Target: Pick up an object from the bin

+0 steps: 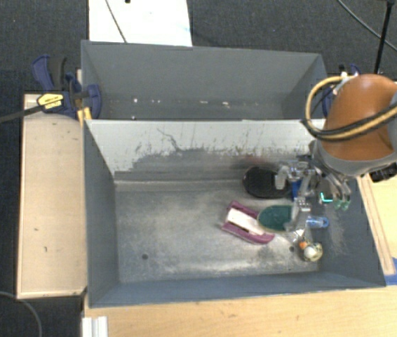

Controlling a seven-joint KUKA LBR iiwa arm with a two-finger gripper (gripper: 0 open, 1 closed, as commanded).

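Observation:
My gripper [301, 201] hangs low in the right part of the bin, under the arm's orange cover. Just left of it and below lies a dark green round disc [274, 218], touching or nearly touching the gripper's lower end. A purple and white flat piece [247, 225] lies against the disc's left side. A black oval thing [258, 182] rests near the back wall, left of the gripper. A small blue piece [317, 222] sits close on the right, and a small brass and white knob [311, 252] lies in front of it.
All the loose things are gathered in the bin's right half. The bin's right wall stands close beside the gripper, and the arm with its cables reaches in over that rim.

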